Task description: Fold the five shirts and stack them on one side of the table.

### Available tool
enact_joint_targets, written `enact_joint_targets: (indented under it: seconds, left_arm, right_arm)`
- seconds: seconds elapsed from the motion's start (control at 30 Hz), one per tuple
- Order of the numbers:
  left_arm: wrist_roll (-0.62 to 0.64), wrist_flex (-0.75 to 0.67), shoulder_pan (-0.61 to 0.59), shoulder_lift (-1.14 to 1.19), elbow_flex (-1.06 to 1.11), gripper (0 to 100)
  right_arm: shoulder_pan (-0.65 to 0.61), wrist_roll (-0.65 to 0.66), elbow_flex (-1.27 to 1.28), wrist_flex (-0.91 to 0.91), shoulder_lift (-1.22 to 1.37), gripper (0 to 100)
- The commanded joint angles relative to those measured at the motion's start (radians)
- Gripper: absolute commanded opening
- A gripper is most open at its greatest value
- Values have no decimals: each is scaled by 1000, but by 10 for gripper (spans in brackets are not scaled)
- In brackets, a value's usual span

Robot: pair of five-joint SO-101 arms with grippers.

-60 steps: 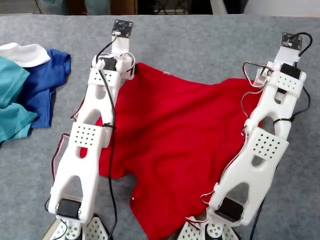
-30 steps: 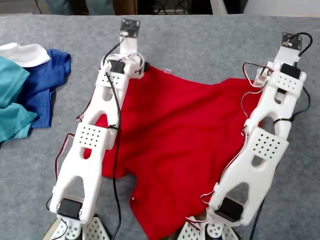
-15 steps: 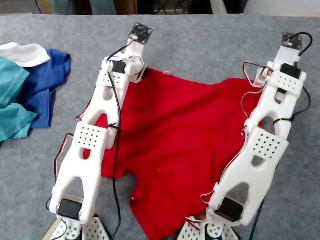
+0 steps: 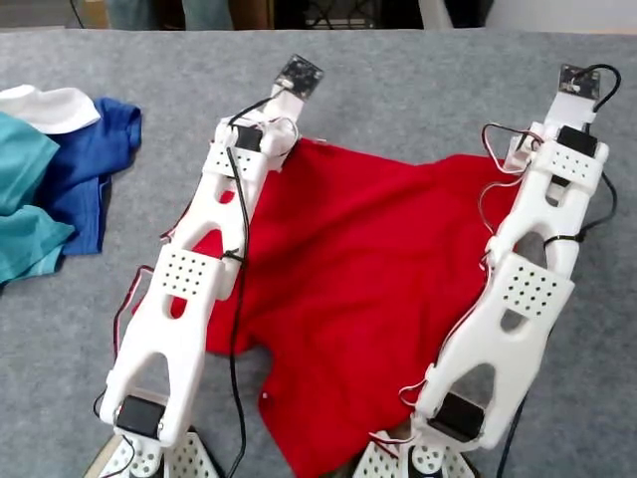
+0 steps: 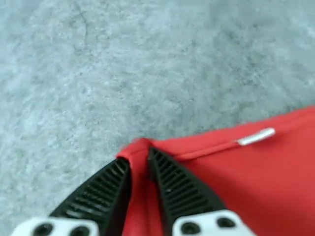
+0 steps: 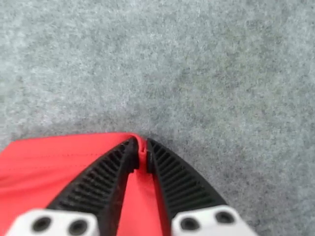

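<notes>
- the red shirt (image 4: 368, 289) is spread over the middle of the table (image 4: 418, 70), between the two arms; its far edge runs left to right across the upper half of the high view
- the left pincer (image 5: 139, 157) is pressed together on the upper-left corner of that edge, pinching a fold of red cloth; a white tag (image 5: 256, 136) sits on the hem just beside it
- the right pincer (image 6: 141, 147) is pressed together on the upper-right corner, with a thin ridge of cloth nipped at the tips
- so the whole body of the shirt lies from both pincers back toward the arm bases at the bottom of the frame; the held edge looks like the long axis, each arm nearer its own corner; a fold would probably be carried that way by both together
- strips of shirt are hidden under both arms; the bottom tip is cut off by the lower frame edge; the sleeves can't be told from the body
- a blue shirt (image 4: 100, 159), a teal shirt (image 4: 25, 209) and a white garment (image 4: 50, 105) are heaped at the upper left, well apart
</notes>
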Motion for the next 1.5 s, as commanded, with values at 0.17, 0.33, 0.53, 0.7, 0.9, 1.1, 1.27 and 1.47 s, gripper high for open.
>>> enact_joint_targets:
  seconds: [0.17, 0.33, 0.53, 0.7, 0.9, 1.1, 1.27, 1.47]
  left_arm:
    - [244, 92, -41, -32, -196, 28]
    - [288, 327, -58, -91, -361, 28]
    - [353, 496, -81, -253, -357, 28]
    - [376, 600, -76, -394, -357, 28]
    - [416, 629, -82, -585, -357, 28]
    - [413, 643, -84, -848, -348, 28]
    - [400, 712, -105, -1054, -348, 28]
    - [394, 772, -223, -1254, -329, 28]
  right_arm:
    - [-5, 2, -53, 2, -19, 13]
    - [-43, 9, -105, 87, -47, 13]
    - [-104, 57, -303, 344, -81, 13]
    - [-138, 57, -585, 560, -82, 13]
    - [-140, 57, -733, 603, -220, 13]
    - [-127, 63, -754, 522, -481, 13]
    - [-129, 63, -748, 384, -673, 14]
    - [-129, 63, -748, 181, -837, 14]
